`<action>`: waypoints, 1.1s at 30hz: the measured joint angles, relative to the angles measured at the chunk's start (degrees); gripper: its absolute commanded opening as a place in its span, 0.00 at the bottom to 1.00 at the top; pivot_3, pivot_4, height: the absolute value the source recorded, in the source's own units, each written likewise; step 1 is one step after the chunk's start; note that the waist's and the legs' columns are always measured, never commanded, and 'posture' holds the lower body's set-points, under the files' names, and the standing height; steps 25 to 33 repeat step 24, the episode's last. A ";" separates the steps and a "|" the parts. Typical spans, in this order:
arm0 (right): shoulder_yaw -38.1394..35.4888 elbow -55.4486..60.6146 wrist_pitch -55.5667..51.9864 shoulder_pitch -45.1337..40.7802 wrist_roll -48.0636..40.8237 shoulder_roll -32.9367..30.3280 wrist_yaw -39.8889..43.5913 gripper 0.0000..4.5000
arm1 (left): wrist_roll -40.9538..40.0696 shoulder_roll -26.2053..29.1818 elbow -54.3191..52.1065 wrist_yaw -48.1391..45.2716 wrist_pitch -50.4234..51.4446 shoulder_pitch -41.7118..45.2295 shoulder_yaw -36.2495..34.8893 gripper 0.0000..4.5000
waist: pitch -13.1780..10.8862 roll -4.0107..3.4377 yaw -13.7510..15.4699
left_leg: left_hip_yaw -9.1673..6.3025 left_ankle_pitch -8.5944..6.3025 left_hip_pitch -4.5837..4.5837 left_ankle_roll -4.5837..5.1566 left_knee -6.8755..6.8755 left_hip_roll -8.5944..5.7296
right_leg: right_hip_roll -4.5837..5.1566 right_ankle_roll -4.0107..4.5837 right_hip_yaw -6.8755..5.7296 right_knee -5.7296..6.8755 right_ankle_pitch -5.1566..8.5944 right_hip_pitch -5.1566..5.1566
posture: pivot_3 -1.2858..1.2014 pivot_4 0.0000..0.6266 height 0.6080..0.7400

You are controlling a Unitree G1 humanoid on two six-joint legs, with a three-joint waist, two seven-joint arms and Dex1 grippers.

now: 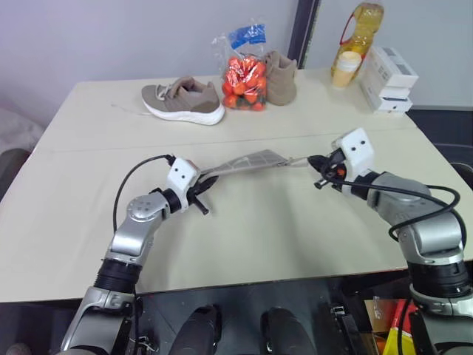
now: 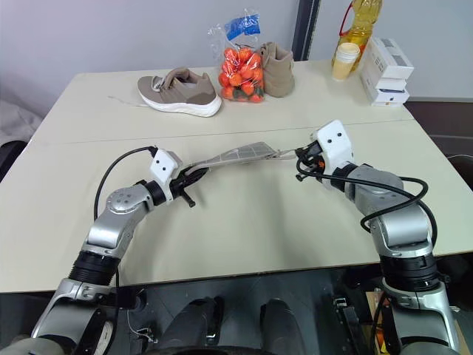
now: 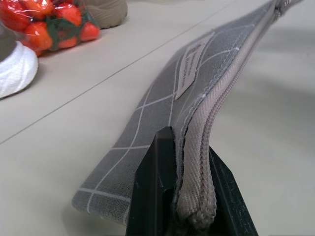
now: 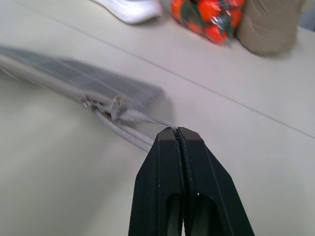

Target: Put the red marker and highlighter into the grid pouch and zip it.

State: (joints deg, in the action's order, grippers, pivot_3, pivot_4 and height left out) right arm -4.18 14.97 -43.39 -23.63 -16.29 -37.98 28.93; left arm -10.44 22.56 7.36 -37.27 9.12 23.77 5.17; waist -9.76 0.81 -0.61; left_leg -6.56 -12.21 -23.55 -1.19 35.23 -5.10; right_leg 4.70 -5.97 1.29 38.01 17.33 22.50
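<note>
The grid pouch [image 1: 247, 160], grey with thin white lines and a small white label [image 3: 193, 64], hangs stretched just above the table between my two grippers. My left gripper [image 1: 201, 188] is shut on the pouch's near-left end, fingers [image 3: 157, 167] clamping fabric and zipper edge. My right gripper [image 1: 316, 163] is shut on the thin zipper pull [image 4: 133, 135] that runs from the slider [image 4: 118, 103] at the pouch's right end. The zipper edge [image 3: 216, 108] looks closed along its length. The red marker and the highlighter are out of view.
At the table's back stand a beige shoe [image 1: 185, 100], a bag of red-orange fruit [image 1: 244, 78] and a second shoe [image 1: 281, 78]. A yellow bottle [image 1: 358, 29], a cup [image 1: 346, 68] and white boxes [image 1: 388, 78] sit at the back right.
</note>
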 measured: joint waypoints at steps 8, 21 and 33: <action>1.21 0.91 0.57 6.48 -2.59 -1.92 7.86 0.32 | -2.95 0.40 -1.84 -1.75 4.27 -5.25 -1.33 0.46 | 0.00 0.00 -0.15 | 0.00 -0.01 0.00 0.01 -0.02 0.03 | -0.01 0.00 0.04 -0.02 0.00 0.01 | 0.52 0.24 1.00; -2.28 0.21 10.90 16.85 -5.41 -0.22 12.91 0.77 | -6.08 1.11 -13.91 7.56 11.53 -20.79 -13.42 0.82 | -0.01 -0.01 -0.03 | 0.00 -0.01 0.04 0.00 -0.01 0.05 | 0.02 0.02 0.06 -0.03 0.01 -0.05 | 0.52 0.24 1.00; -4.16 -1.59 12.27 17.25 -5.95 -0.19 13.68 0.77 | -6.61 1.99 -14.74 8.34 11.38 -23.72 -17.15 0.82 | 0.00 0.00 0.13 | 0.00 -0.02 0.05 0.00 0.01 0.05 | 0.02 0.03 0.05 -0.03 0.01 -0.07 | 0.52 0.24 1.00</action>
